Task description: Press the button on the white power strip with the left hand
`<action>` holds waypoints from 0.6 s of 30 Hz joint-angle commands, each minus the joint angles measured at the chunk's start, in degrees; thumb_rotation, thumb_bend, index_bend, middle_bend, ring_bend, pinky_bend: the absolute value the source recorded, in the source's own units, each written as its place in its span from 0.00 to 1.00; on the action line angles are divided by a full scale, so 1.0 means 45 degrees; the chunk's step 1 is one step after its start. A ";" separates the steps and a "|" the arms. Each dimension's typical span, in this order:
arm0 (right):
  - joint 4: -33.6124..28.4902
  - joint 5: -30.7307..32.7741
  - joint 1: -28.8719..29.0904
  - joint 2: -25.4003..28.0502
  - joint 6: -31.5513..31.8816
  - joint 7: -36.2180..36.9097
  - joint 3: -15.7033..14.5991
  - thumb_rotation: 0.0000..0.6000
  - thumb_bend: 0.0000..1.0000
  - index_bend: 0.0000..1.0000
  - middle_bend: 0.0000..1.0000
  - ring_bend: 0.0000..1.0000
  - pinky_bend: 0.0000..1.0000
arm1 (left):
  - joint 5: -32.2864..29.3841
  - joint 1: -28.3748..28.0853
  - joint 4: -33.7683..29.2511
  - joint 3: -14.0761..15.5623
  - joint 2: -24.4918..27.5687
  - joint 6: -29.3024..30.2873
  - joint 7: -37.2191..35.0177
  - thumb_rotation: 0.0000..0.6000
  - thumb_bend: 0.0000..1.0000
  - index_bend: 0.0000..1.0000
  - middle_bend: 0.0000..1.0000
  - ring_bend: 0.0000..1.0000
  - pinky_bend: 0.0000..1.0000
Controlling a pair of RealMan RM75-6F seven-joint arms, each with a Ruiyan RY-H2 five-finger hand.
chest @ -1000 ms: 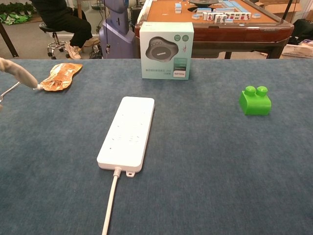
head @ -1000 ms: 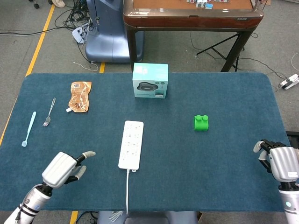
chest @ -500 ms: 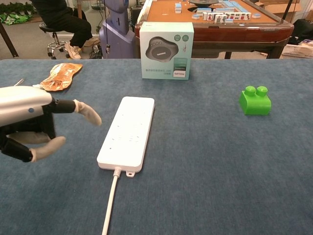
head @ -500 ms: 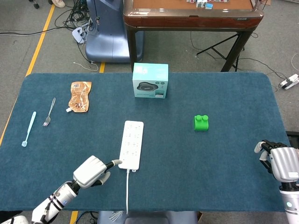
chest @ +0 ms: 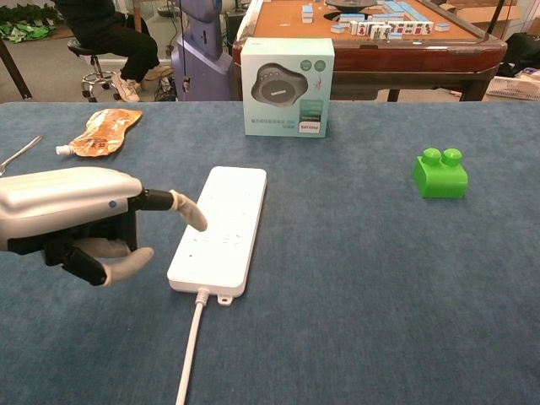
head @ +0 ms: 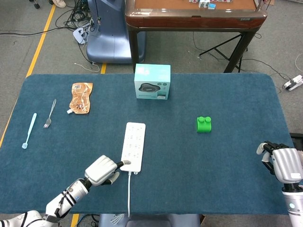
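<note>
While the right hand (head: 283, 163) is idling with curled, empty fingers at the lower right, the left hand (chest: 80, 219) is pointing one finger over the near end of the power strip (chest: 223, 226), lying lengthwise mid-worktop just rightward.

Right hand (head: 283, 163) cut off by right picture edge; button on white power strip (chest: 220, 229) too small to make out.

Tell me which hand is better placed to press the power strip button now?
Left. The left hand has a finger extended at the near end of the white power strip; the right hand sits far away at the table's right edge.
</note>
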 commanded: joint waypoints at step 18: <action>-0.0032 0.0055 0.0111 0.0005 -0.0230 -0.0046 -0.0005 1.00 0.80 0.63 0.56 0.64 0.66 | -0.1668 -0.0575 0.0604 0.0319 -0.0470 -0.0453 0.1207 1.00 0.59 0.25 1.00 1.00 1.00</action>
